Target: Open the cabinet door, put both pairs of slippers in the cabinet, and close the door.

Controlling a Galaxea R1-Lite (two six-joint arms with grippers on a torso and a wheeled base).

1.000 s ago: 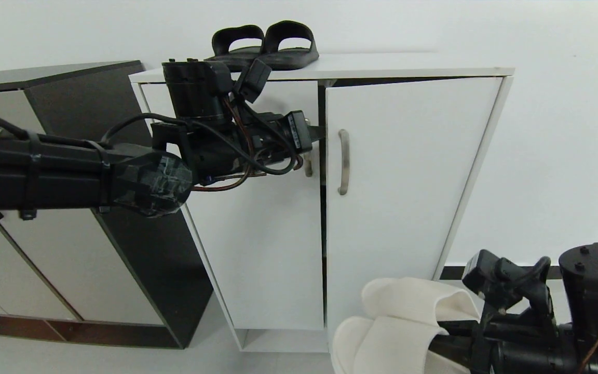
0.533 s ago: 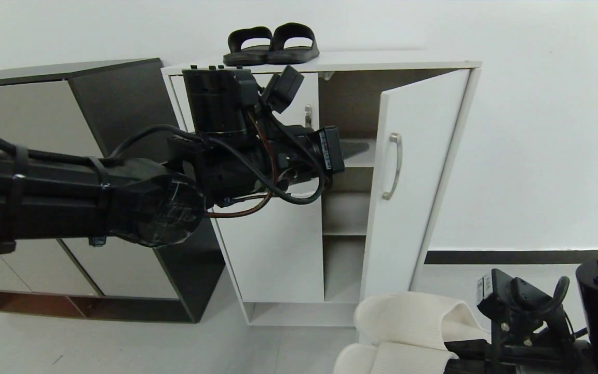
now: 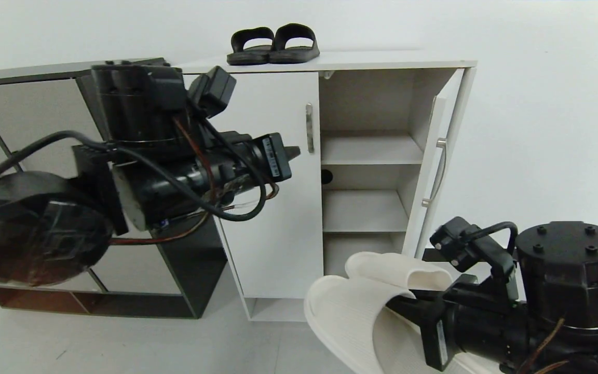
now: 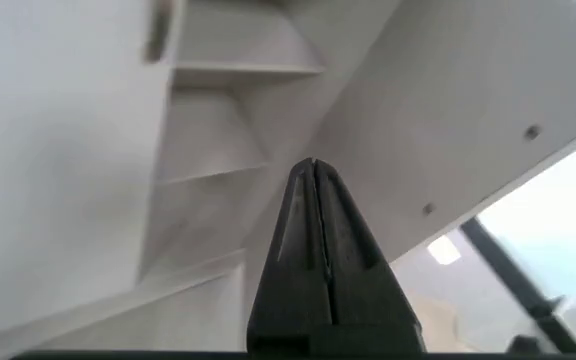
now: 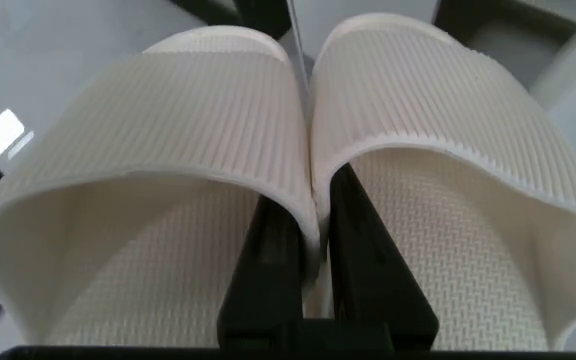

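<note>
The white cabinet (image 3: pixel 268 208) has its right door (image 3: pixel 436 161) swung wide open, showing bare shelves (image 3: pixel 369 150); its left door stays closed. A pair of black slippers (image 3: pixel 274 44) rests on the cabinet top. My left gripper (image 3: pixel 295 152) is shut with nothing in it, level with the left door's handle (image 3: pixel 309 128), and my left gripper (image 4: pixel 314 175) points into the open compartment. Low at the right, my right gripper (image 5: pixel 313 235) is shut on the inner edges of a pair of white slippers (image 5: pixel 298 150). These white slippers (image 3: pixel 361 311) hang in front of the cabinet's base.
A dark cabinet (image 3: pixel 29 171) with light-grey panels stands against the white cabinet's left side. Pale floor (image 3: pixel 122 343) lies in front of both. A plain wall (image 3: pixel 548 104) runs behind, with a dark baseboard.
The right door has swung from nearly closed to wide open. My left gripper has drawn back leftwards from the door gap. The right arm has lifted the white slippers higher and closer.
</note>
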